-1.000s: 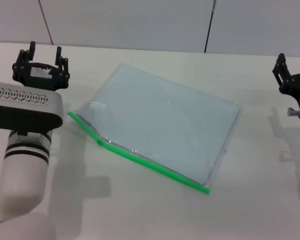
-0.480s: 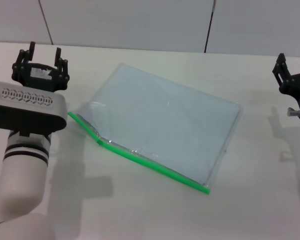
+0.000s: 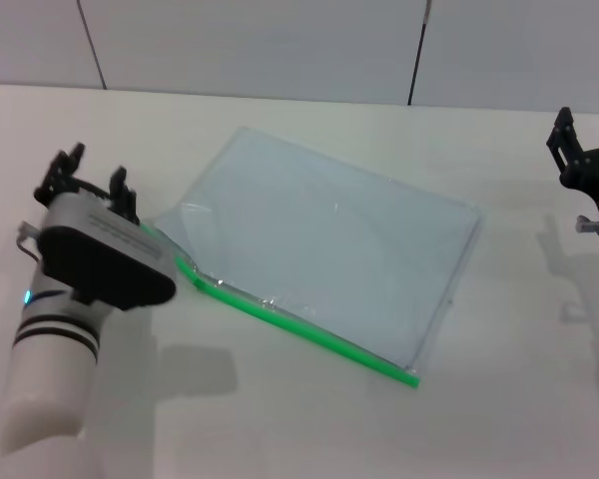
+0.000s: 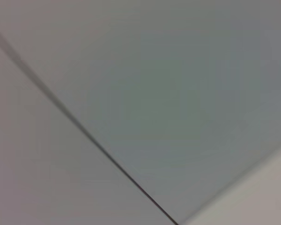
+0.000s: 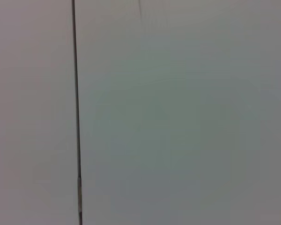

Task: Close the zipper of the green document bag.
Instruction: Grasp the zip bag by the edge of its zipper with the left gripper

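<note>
The green document bag (image 3: 329, 244) lies flat and slanted on the white table, a pale translucent pouch. Its zipper (image 3: 299, 324) is a bright green strip along the near long edge. A small green slider tab (image 3: 199, 282) sits near the strip's left end, where the bag mouth gapes slightly. My left gripper (image 3: 93, 172) hovers open just left of that end. Its wrist housing (image 3: 100, 254) covers the strip's left tip. My right gripper (image 3: 597, 132) is parked at the far right edge, away from the bag, its one visible finger (image 3: 562, 128) set wide. Both wrist views show wall, the left one also a bit of the table.
The white table (image 3: 309, 429) extends around the bag on every side. Grey wall panels with dark seams (image 3: 417, 50) stand behind it. One such seam (image 5: 76, 112) crosses the right wrist view, and another seam (image 4: 84, 133) crosses the left wrist view.
My left arm has moved down, tilting its wrist, and now overlaps the zipper's left end. The bag and the right arm have not moved.
</note>
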